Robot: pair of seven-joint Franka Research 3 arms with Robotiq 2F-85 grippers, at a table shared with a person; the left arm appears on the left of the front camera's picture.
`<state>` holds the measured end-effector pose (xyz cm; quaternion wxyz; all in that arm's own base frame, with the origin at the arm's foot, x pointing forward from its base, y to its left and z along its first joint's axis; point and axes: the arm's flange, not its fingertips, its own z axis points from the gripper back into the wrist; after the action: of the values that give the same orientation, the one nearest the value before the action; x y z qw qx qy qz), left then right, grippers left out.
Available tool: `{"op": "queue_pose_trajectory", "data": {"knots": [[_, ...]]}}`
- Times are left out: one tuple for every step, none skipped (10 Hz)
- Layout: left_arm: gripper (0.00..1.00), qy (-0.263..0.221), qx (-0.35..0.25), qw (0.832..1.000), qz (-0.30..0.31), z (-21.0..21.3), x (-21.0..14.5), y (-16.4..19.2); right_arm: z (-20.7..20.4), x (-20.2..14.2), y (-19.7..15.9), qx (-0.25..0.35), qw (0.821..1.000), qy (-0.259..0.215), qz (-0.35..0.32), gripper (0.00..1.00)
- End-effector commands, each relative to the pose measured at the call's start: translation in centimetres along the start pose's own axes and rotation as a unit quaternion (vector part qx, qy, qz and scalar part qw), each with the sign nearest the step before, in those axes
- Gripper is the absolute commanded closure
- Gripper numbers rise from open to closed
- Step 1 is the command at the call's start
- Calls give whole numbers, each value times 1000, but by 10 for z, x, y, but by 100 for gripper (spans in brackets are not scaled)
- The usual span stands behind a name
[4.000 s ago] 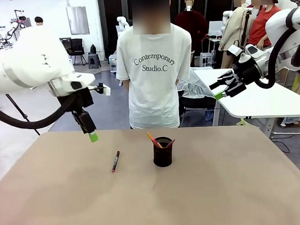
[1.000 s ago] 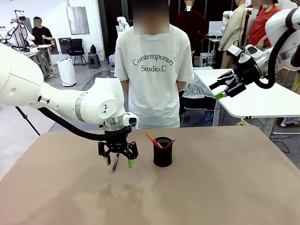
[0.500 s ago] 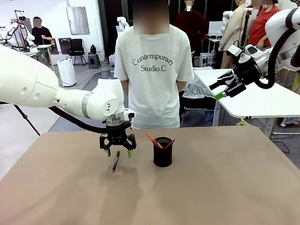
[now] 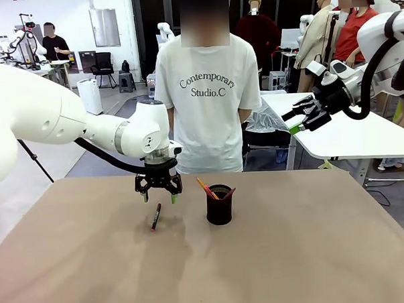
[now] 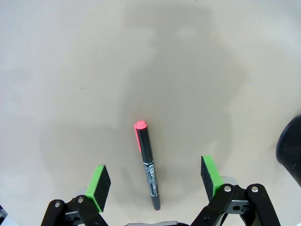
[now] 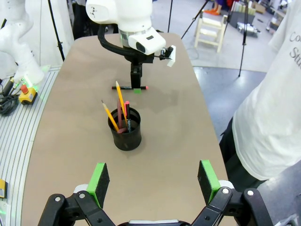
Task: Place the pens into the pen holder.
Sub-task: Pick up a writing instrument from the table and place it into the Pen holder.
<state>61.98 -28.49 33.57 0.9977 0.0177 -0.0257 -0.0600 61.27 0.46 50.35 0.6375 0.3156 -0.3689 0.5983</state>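
From my station, the table [image 4: 314, 254] carries two groups. The pen holder [image 4: 219, 205] stands near the middle of the table, about midway between the side edges, with pens [image 6: 120, 113] upright in it. One pen [image 4: 155, 216] lies flat on the table to the holder's left, well apart from it. My left gripper [image 4: 159, 196] hangs directly above that pen, jaws wide. My right gripper [image 4: 296, 120] sits over the right part, high off the table.
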Motion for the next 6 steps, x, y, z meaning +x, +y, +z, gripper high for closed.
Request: {"op": "queue_pose_trajectory", "data": {"knots": [[0,17,-15,1000,0,6,-13,2,0,1,1,0,1000,1,1,0],[0,0,0,1000,0,0,0,0,0,1,1,0,1000,1,1,0],[0,0,0,1000,0,0,0,0,0,1,1,0,1000,1,1,0],[0,0,0,1000,0,0,0,0,0,1,1,0,1000,1,1,0],[0,5,-4,1000,1,-1,-2,-2,0,1,1,0,1000,1,1,0],[0,4,3,1000,15,-4,-4,0,0,1,1,0,1000,1,1,0]]}}
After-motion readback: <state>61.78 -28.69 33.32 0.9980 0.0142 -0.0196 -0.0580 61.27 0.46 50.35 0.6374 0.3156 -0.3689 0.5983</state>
